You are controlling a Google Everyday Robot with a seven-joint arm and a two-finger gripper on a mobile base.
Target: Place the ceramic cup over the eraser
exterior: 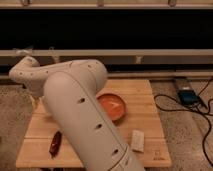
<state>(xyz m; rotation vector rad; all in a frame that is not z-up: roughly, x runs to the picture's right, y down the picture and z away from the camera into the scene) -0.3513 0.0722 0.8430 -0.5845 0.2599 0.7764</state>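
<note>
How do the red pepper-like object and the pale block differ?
The red pepper-like object is dark red, slim and tapered; the pale block is whitish, broader and flat-sided. The object lies picture-left of the arm, the block picture-right. Both lie on the table near its front edge. The gripper is partly hidden behind the arm.

We see the arm (80, 115) covering the table's (145, 95) left side at mid-frame; the ceramic cup and eraser are hidden behind it, the hand and orange bowl (116, 107) partly.
</note>
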